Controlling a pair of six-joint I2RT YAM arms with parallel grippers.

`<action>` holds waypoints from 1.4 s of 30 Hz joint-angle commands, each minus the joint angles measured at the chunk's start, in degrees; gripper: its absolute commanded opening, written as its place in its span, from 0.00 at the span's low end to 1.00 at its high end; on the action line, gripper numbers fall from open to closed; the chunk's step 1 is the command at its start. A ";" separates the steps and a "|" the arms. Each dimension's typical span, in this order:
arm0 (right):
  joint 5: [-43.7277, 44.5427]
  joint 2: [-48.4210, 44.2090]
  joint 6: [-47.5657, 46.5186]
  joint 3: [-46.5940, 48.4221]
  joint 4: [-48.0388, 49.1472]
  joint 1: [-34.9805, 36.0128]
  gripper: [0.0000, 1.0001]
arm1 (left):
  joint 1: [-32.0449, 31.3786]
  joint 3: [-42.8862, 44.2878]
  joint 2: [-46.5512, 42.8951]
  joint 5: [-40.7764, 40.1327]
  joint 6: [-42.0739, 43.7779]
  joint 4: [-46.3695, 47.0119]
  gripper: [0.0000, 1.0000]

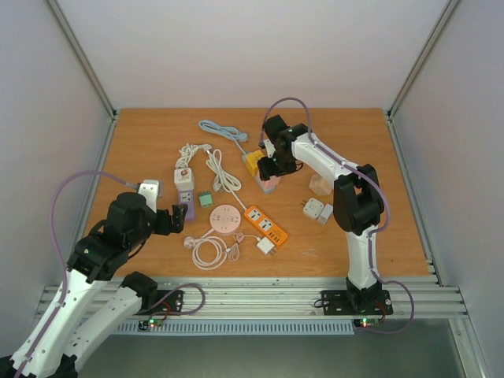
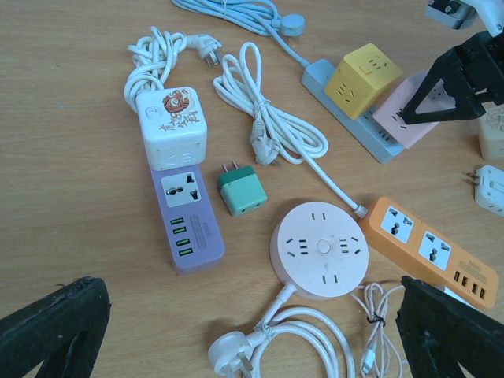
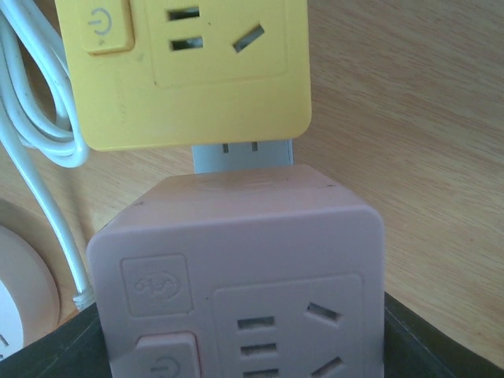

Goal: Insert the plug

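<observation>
My right gripper [image 1: 272, 172] is shut on a pink cube plug [image 3: 236, 268], its dark fingers [image 3: 47, 346] against both sides of the cube. The cube [image 2: 398, 110] is over the blue-grey power strip [image 2: 376, 146], right beside a yellow cube [image 2: 362, 77] that stands on the same strip. A short stretch of the strip [image 3: 244, 153] with slots shows between the two cubes. Whether the pink cube's prongs are in the strip is hidden. My left gripper [image 2: 248, 339] hangs open and empty over the near left of the table, near a round pink socket [image 2: 319, 248].
A purple strip [image 2: 185, 216] carries a white cube [image 2: 171, 126]. Next to it lie a green adapter [image 2: 242, 189], an orange strip [image 2: 429, 248], coiled white cables [image 2: 260, 118] and a white plug [image 2: 224, 354]. White adapters [image 1: 315, 209] sit by the right arm.
</observation>
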 commanded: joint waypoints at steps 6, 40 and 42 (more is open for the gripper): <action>1.54 0.47 0.82 0.11 2.43 -0.15 0.31 | 0.14 -0.29 0.36 -0.25 0.40 1.57 0.99; 13.84 12.62 3.59 -2.07 -0.06 3.90 0.32 | 0.14 -0.25 0.91 -0.18 0.32 1.50 0.99; 13.03 13.07 3.93 -2.29 0.25 3.85 0.32 | 0.14 -0.31 0.89 -0.25 0.31 1.47 0.99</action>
